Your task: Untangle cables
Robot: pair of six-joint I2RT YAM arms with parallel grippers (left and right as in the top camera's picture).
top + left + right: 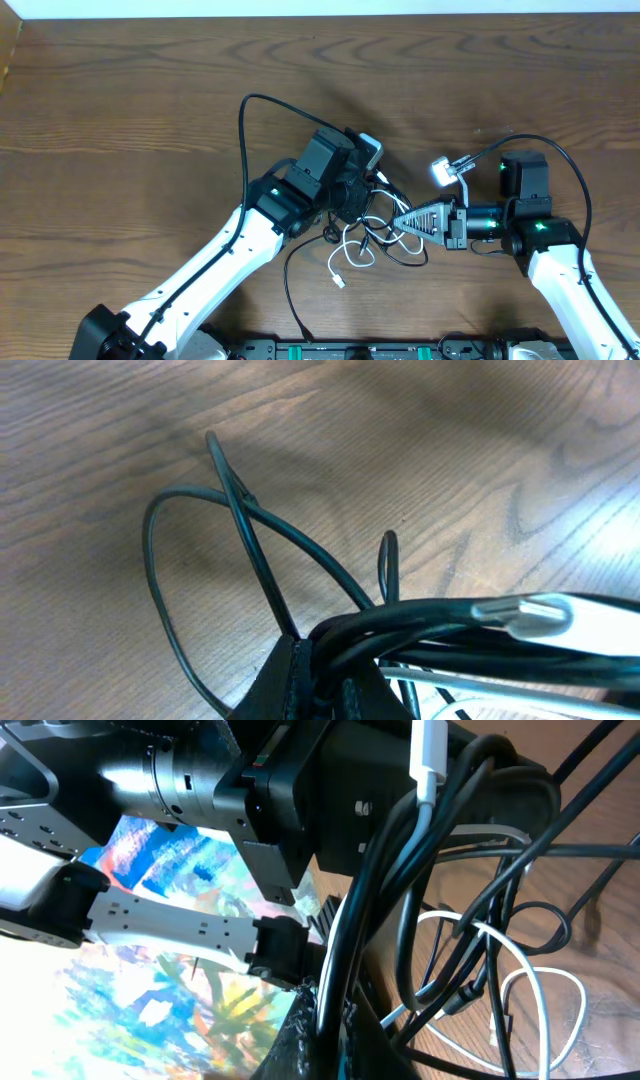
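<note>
The cables (372, 228) lie in a tangle at the table's middle: several thin black cords and a white one (352, 262) that trails toward the front and ends in a small plug. My left gripper (353, 207) comes in from the left and is shut on a bundle of black cords (420, 628). Its tips (320, 652) pinch them, and black loops (190, 510) stick out beyond. My right gripper (396, 221) points left into the same tangle. In the right wrist view it (335, 1012) is shut, with black cords running past it. The white cord (545, 990) loops beside it.
The wooden table (120, 120) extends left and back to a pale far edge. A thicker black arm wire (243, 130) arches over the left arm, and another (575, 175) over the right. A black rail (330, 350) runs along the front edge.
</note>
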